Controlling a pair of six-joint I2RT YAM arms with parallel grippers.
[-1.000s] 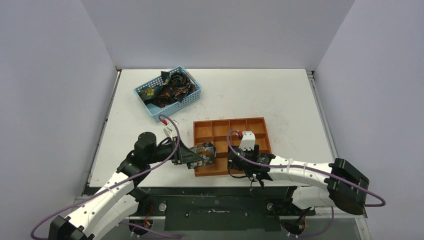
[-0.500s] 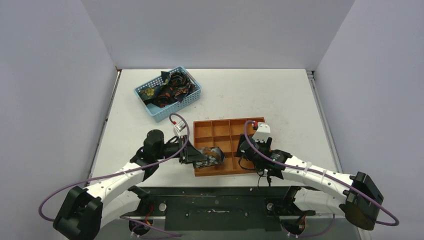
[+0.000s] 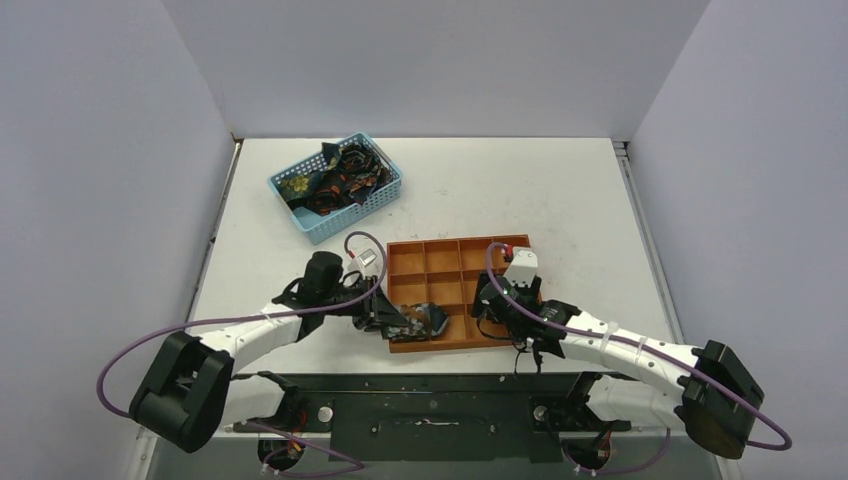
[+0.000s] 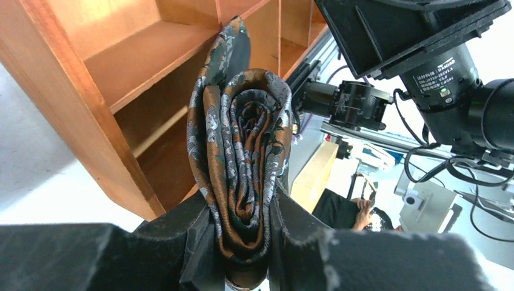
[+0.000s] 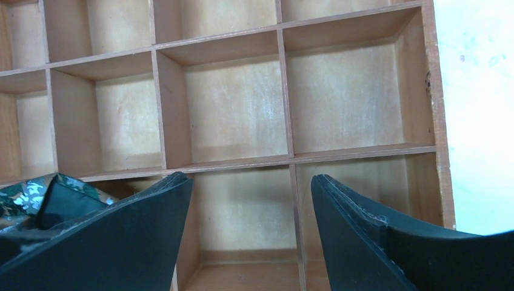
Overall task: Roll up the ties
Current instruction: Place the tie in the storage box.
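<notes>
- The left jaws, clamped shut on the rolled tie (image 4: 242, 157), have barely moved it sideways over the last second; it is still at the near-left corner of the orange tray (image 3: 460, 241).
- The left arm has dropped lower, so the roll now hangs just above the tray's near row or dips into it. From overhead I cannot tell whether it is over the first or the second compartment from the left.
- In the left wrist view the roll is tight and stands on end between the jaws, with its spiral facing the camera and a loose tip rising behind it. It has not unwound on the way.
- The right jaws have shifted right and away from the near edge. They now hover over the right part of the tray, spread wide and holding nothing, with bare compartments beneath them.
- This looks like the placing step for this tie: the rolling is done, and lowering and letting go remain.
- More ties (image 3: 335, 180) lie heaped and unrolled in the blue basket (image 3: 385, 200) at the far left of the tabletop (image 3: 520, 190), so most of the job is ahead.
</notes>
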